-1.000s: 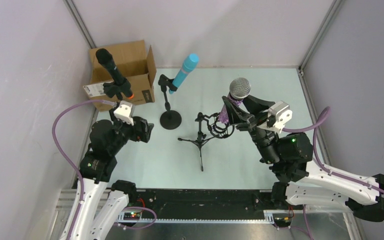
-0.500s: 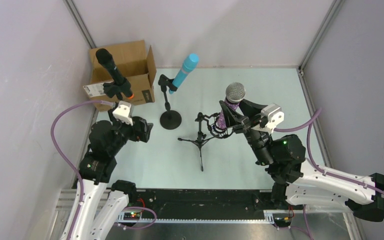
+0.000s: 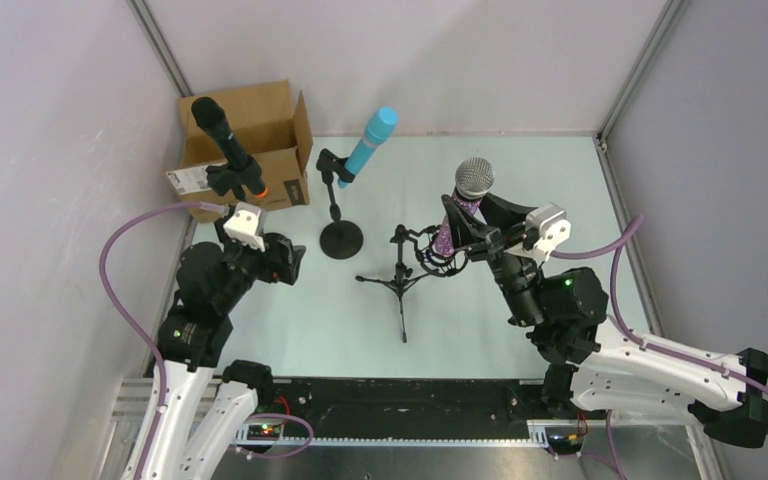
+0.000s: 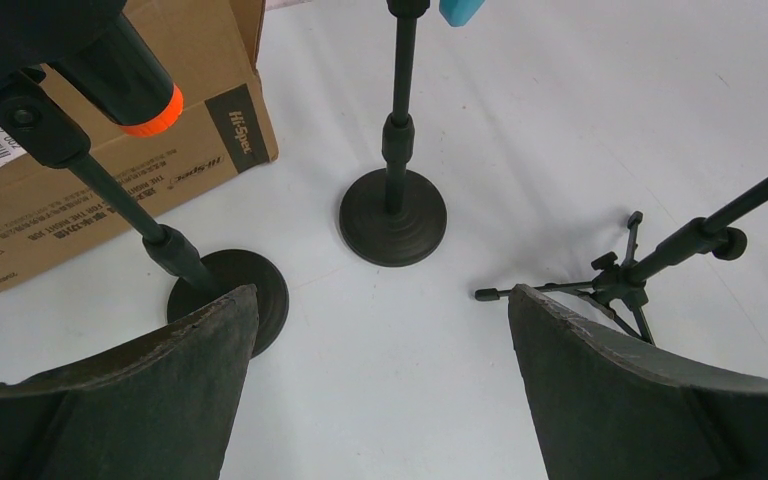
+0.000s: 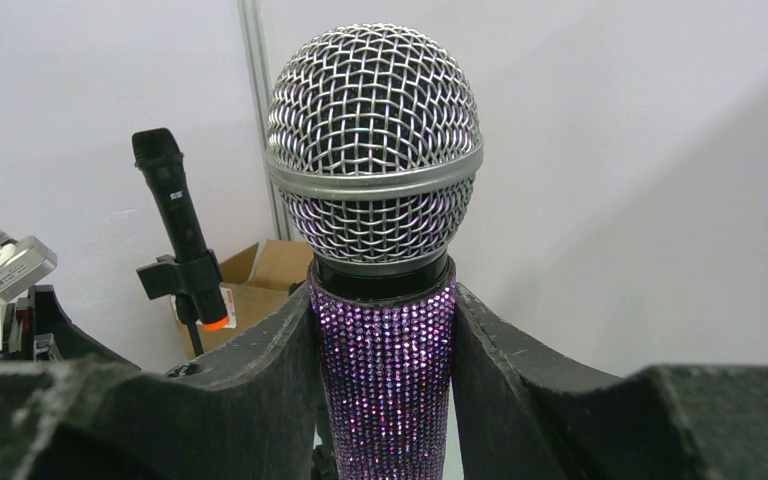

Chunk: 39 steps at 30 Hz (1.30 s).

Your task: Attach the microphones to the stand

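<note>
Though left hand [image 4: 380, 293] wide apart and empty, right hand [image 5: 382, 296] tight on upright purple microphone [image 5: 378, 200].

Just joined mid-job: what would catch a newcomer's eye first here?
The glittery purple microphone fills the right wrist view, clamped upright in the right end effector, by the tripod stand at centre. Farther left, a black microphone and a turquoise microphone sit on stands.
</note>
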Tool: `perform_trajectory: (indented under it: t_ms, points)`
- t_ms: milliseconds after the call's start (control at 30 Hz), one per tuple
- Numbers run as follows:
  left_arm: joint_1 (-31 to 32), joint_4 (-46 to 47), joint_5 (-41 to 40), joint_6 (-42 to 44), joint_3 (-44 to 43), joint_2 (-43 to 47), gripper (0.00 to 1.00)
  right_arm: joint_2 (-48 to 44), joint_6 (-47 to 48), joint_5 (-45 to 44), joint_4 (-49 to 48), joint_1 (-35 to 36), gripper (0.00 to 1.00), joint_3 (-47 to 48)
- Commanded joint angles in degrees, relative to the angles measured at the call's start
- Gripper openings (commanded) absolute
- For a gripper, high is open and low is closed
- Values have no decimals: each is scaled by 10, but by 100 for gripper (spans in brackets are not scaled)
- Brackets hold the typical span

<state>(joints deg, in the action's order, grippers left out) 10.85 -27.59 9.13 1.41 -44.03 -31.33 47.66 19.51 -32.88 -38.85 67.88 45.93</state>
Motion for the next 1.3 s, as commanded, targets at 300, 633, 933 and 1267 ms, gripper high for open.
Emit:
perform_trajectory:
  t_ms: [300, 633, 933, 1267]
  points:
    - [-3, 19, -5, -10, -4, 9, 98, 31, -23, 34, -38, -41, 0, 15]
    - [-3, 20, -2, -10, 5, 12, 98, 53, -11, 58, -20, -54, 0, 46]
    - [-3, 19, 0, -10, 5, 13, 98, 67, 2, 81, -19, -75, 0, 64]
    - [-3, 19, -1, -10, 7, 15, 98, 61, -34, 88, 4, -89, 0, 58]
